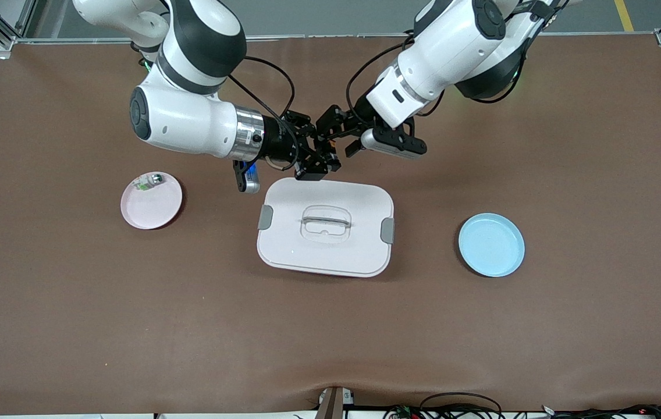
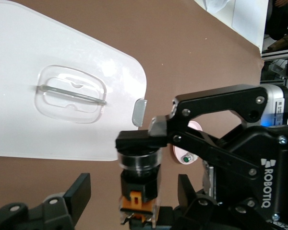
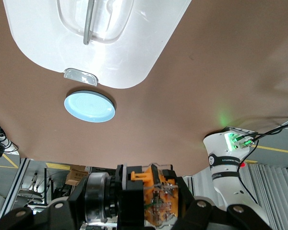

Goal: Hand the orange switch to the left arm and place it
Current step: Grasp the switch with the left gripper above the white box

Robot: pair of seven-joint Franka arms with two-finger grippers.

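While the orange switch [image 2: 138, 184] hangs over the box [image 1: 326, 241] edge, clamped in your right gripper [image 1: 314, 164], your left gripper [image 1: 337, 138] brackets it, jaws wide. Handover underway. Next: close left, release right, carry toward the pink plate [image 1: 491, 244].

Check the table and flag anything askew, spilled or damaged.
Nothing stands out. The box sits flat, lid on, between the pink plate and the blue plate. The right gripper holds the orange switch above the table beside the box, meeting the left gripper.
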